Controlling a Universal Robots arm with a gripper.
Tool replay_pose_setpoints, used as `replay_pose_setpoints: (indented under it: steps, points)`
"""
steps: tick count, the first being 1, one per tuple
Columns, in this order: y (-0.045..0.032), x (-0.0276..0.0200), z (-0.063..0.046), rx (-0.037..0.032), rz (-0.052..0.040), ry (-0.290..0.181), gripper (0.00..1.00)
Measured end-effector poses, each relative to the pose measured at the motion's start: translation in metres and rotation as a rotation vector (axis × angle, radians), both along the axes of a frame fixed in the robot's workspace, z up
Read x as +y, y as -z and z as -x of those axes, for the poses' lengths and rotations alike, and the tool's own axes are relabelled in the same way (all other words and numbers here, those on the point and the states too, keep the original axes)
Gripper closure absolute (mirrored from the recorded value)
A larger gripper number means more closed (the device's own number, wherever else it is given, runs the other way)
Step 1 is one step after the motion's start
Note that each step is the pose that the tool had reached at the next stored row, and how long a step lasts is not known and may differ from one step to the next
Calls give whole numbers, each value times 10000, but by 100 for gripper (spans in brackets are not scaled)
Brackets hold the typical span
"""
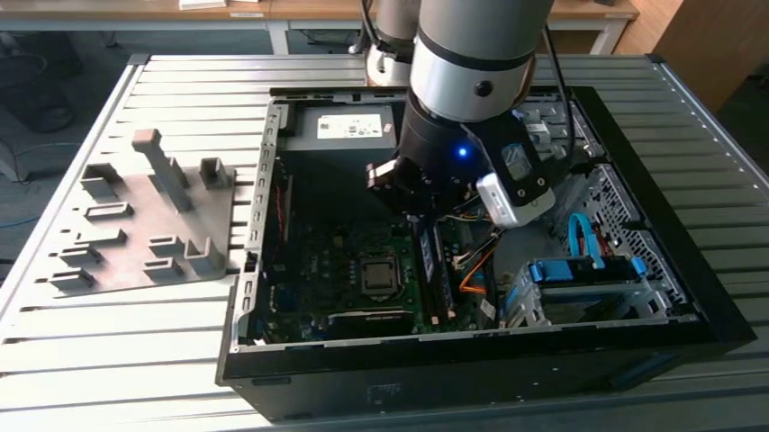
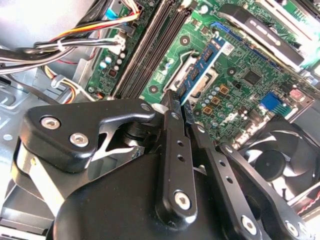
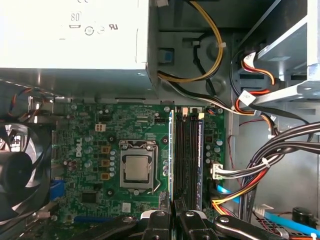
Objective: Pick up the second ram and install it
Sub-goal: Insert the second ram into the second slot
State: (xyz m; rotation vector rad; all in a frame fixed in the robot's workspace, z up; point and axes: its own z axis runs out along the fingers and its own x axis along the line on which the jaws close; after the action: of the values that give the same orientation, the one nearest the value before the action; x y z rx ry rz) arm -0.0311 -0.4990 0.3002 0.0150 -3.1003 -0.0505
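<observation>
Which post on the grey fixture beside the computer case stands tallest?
The narrow post near the far edge of the grey fixture in the exterior view; it rises well above the short, squat blocks around it.

Silver-grey arm with black joint bands, blue light glowing; black gripper, linkage fingers dotted with shiny silver screws

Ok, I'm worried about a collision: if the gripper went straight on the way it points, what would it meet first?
Probably the memory slots on the motherboard. The gripper, shut on the second ram, points at them, stick leading. Depth is unclear.
</observation>
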Motion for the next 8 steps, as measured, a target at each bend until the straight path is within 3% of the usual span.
replay_pose_setpoints:
  steps: [8]
  points:
    - [108, 0, -2, 0, 2, 7, 86]
